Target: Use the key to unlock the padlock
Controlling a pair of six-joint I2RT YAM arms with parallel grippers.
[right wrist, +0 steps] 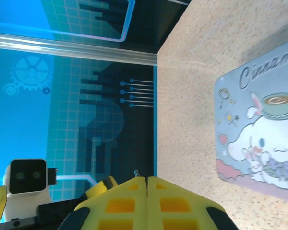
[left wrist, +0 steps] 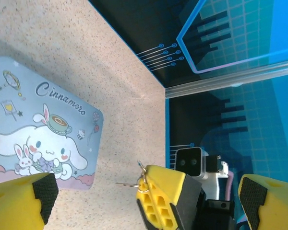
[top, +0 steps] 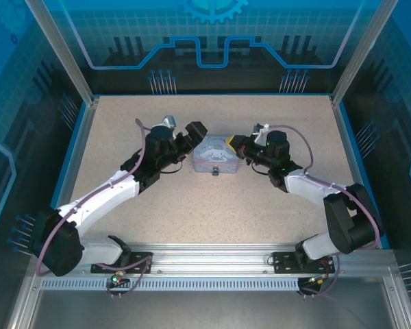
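Right gripper (top: 234, 145) pinches the key (left wrist: 130, 184) just beside the blue tin (top: 214, 154).
Its yellow fingers (right wrist: 120, 206) are pressed together, with thin metal poking out past the tips. Left gripper (top: 192, 139) stands wide apart at the tin's other side. The padlock (top: 216, 171) sits at the tin's near edge on the tabletop (top: 192, 205).

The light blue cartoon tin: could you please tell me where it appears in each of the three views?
Top external: the tin lies at the centre of the picture.
Left wrist: the tin is at the left side, mid-height, its print facing up.
Right wrist: the tin is at the right edge, cut off by the frame.
Shared landmark: the speckled tabletop around the tin.
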